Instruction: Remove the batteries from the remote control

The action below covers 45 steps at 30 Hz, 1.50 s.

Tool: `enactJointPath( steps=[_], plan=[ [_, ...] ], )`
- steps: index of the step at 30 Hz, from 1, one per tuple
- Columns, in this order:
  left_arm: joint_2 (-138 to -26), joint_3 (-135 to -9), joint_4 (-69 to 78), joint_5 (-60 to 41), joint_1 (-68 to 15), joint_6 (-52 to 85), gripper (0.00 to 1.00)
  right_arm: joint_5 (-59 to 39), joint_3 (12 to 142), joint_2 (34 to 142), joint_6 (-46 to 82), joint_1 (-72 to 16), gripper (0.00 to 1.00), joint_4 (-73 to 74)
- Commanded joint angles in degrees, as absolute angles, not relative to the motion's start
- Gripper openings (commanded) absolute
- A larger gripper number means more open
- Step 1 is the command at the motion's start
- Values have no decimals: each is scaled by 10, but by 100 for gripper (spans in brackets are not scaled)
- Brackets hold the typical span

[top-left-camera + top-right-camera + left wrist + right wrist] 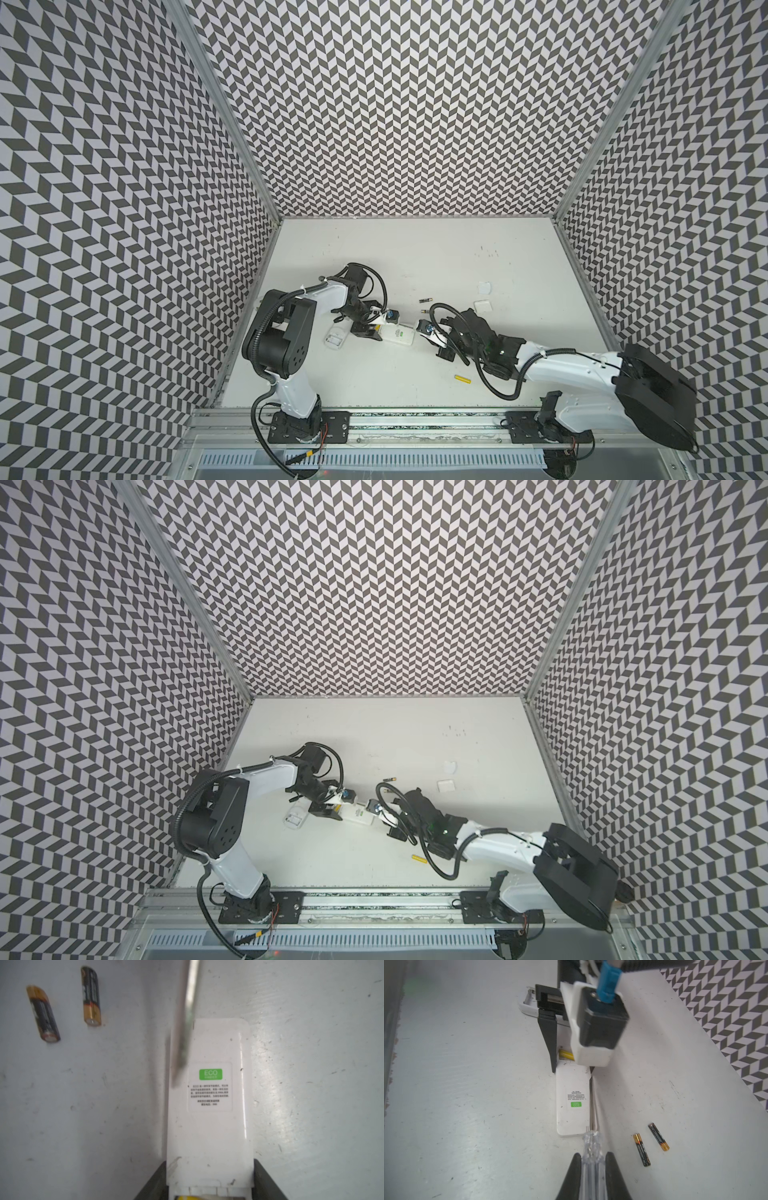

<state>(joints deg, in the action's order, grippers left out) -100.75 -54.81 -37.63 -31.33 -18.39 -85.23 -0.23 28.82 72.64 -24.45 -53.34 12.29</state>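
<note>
Lower centre in both top views, your left gripper (209, 1161) clamps the white rectangular remote control (400, 335); your right gripper (592, 1154) pinches the clear-handled metal screwdriver (588, 1140). The black-and-white camera housing (600, 1022) half hides a yellow battery (566, 1055) in the remote; two black-and-gold batteries (426, 299) lie just above.

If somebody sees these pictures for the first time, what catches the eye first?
The white remote lies mid-table, back up, its end gripped by the left gripper, with a yellow battery showing in the open compartment. The right gripper holds a clear-handled screwdriver along the remote's edge; two black batteries lie loose nearby.
</note>
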Motion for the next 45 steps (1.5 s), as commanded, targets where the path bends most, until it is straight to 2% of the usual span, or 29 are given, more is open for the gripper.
enactJointPath(
  steps=[1, 4, 7, 10, 12, 14, 15, 16, 18, 19, 20, 23, 28, 31, 33, 35, 37, 38, 41, 42, 45],
  plan=[
    [-1034, -556, -375, -305, -189, -829, 33, 29, 282, 686, -203, -508, 0, 123],
    [-1057, -650, -489, -370, -185, -749, 29, 10, 288, 664, -175, -470, 0, 114],
    [-1073, -742, -580, -491, -171, -627, 27, -18, 297, 644, -146, -428, 0, 105],
    [-1076, -734, -572, -604, -160, -498, 33, -41, 303, 628, -131, -393, 0, 97],
    [-1075, -697, -493, -669, -158, -349, 32, -44, 303, 623, -129, -381, 0, 97],
    [-1073, -644, -341, -737, -154, -147, 30, -53, 306, 625, -133, -372, 0, 94],
    [-1069, -617, -252, -753, -154, -43, 26, -55, 307, 628, -134, -370, 0, 92],
    [-1058, -575, -130, -756, -154, 96, 26, -57, 312, 630, -135, -368, 0, 88],
    [-1032, -491, 133, -751, -156, 310, 8, -62, 314, 631, -135, -367, 0, 84],
    [-1023, -464, 218, -740, -157, 372, 5, -63, 315, 632, -134, -366, 0, 86],
    [-1024, -454, 269, -738, -159, 408, 6, -65, 315, 631, -135, -366, 0, 84],
    [-1045, -465, 298, -724, -151, 450, 12, -66, 309, 631, -136, -366, 0, 88],
    [-1078, -433, 491, -729, -144, 599, 19, -73, 307, 635, -135, -366, 0, 84],
    [-1073, -439, 476, -723, -149, 613, 25, -76, 308, 643, -138, -366, 0, 77],
    [-1084, -427, 562, -726, -155, 708, 28, -88, 311, 652, -141, -366, 0, 73],
    [-1095, -392, 728, -696, -156, 839, 24, -102, 317, 667, -142, -366, 0, 70],
    [-1081, -383, 689, -675, -157, 842, 5, -108, 324, 685, -142, -366, 0, 77],
    [-1070, -372, 661, -654, -158, 852, 0, -110, 330, 696, -138, -366, 0, 81],
    [-1054, -315, 824, -544, -158, 1011, 0, -118, 363, 723, -125, -367, 0, 81],
    [-1055, -325, 839, -541, -162, 1039, 0, -117, 368, 728, -124, -367, 0, 83],
    [-1097, -337, 1028, -491, -179, 1151, 0, -116, 372, 743, -118, -367, 0, 103]
  ],
)
